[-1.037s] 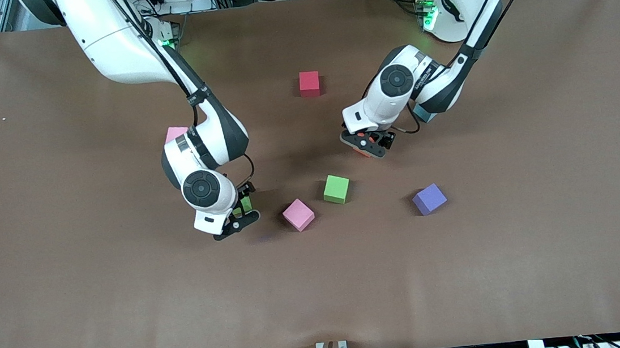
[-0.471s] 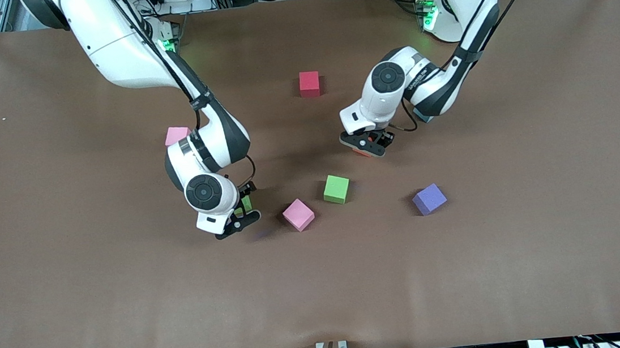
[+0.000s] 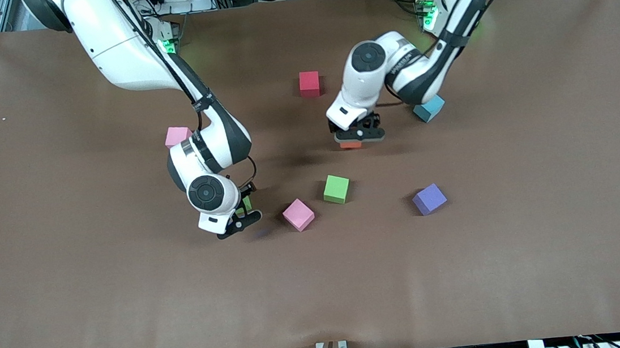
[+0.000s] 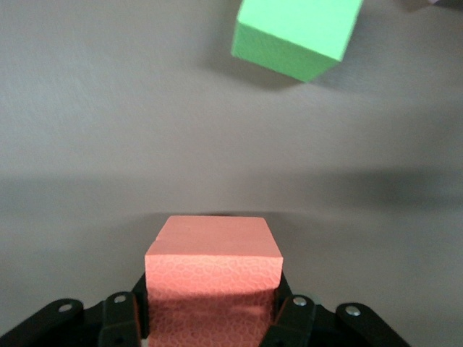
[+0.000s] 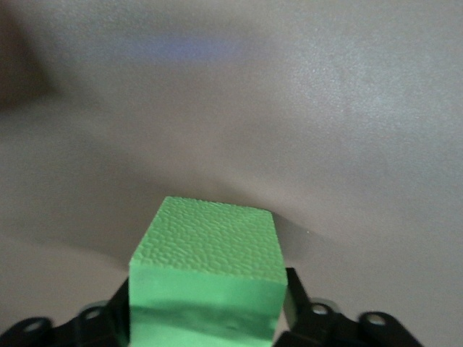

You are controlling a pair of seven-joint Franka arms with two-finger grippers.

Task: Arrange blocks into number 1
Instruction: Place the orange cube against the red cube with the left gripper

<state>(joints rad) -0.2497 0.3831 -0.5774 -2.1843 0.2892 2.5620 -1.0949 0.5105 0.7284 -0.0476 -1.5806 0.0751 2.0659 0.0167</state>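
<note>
My left gripper [image 3: 356, 137] is shut on the orange block [image 3: 351, 144] and holds it over the table between the red block [image 3: 309, 83] and a loose green block [image 3: 336, 188]. In the left wrist view the orange block [image 4: 213, 271] sits between the jaws of the left gripper [image 4: 213, 314], with that green block [image 4: 296, 32] ahead on the table. My right gripper [image 3: 240, 213] is closing on the second green block [image 3: 244, 205], low over the table beside a pink block [image 3: 298, 215]. The right wrist view shows the green block [image 5: 206, 282] between the right gripper's open jaws.
A second pink block [image 3: 177, 135] lies partly hidden by the right arm. The light blue block [image 3: 429, 108] lies by the left arm's forearm. The purple block [image 3: 429, 199] rests toward the left arm's end. The brown table [image 3: 321, 286] stretches wide nearer the camera.
The left gripper has carried the orange block up and toward the red block, and its forearm has swung off the light blue block. The right gripper has barely shifted.
</note>
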